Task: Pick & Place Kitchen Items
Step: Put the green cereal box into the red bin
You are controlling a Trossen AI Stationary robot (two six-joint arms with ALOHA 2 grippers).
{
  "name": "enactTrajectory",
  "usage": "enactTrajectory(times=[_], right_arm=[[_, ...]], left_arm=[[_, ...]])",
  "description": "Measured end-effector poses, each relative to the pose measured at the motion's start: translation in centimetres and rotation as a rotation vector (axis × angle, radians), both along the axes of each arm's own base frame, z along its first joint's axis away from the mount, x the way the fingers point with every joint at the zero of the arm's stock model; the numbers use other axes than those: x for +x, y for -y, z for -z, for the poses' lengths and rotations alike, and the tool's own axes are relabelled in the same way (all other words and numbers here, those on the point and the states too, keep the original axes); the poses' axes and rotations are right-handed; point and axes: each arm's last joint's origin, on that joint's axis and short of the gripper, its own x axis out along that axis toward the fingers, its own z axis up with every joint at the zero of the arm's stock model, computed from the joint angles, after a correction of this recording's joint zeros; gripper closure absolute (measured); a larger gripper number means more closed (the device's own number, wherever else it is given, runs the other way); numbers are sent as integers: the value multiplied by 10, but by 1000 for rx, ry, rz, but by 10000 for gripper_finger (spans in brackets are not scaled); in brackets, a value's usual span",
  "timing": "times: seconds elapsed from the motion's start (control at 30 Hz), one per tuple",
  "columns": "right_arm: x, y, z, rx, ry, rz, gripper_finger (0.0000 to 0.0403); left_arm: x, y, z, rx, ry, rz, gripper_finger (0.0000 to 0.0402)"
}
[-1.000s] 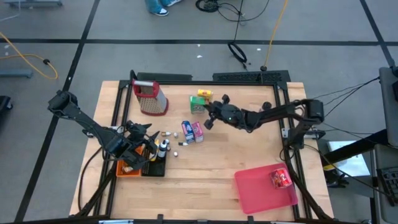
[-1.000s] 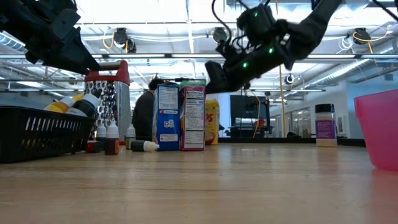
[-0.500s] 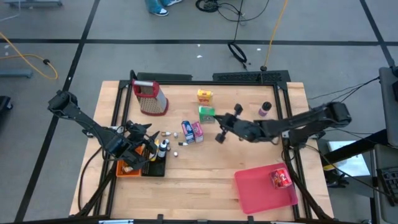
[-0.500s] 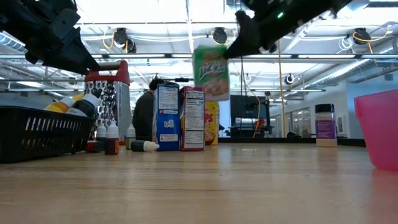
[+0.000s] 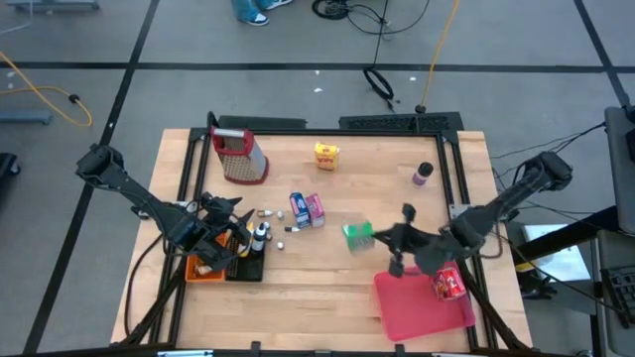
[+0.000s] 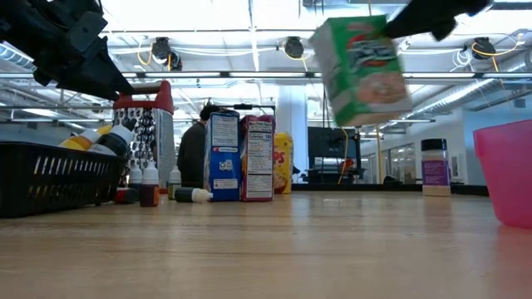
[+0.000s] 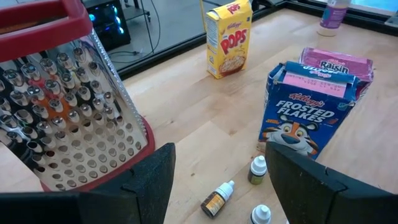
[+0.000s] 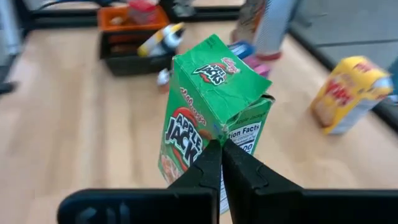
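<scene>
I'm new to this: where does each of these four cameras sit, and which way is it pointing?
High view: above the table, looking straight down; both dark arms show.
Low view: at table-top height, looking level across; the green Apple Jacks carton hangs in the air.
Left wrist view: on the left arm, facing the red-topped metal grater; left gripper jaws open.
Right wrist view: on the right arm; right gripper jaws pinch the carton.
Shared: the yellow Pops carton appears in all four.

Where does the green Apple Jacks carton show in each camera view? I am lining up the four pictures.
High view: green carton right of center, carried by the right gripper, near the pink bin.
Low view: carton lifted at upper right.
Left wrist view: not in it.
Right wrist view: carton at center, pinched by the fingers.
Shared landmark: yellow Pops carton.
</scene>
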Motion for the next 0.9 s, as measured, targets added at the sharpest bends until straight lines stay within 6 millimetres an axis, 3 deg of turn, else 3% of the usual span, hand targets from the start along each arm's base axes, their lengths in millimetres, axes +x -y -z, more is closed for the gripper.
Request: enactTrajectory(times=[0.4,0.9], right_arm=[[-61,-41,-13,222,53,-166,403],[-112,-38,-6,488,-81,-91,403]], left_arm=[[0,0,0,-2,0,0,149],[0,0,0,-4,4,-2,149]])
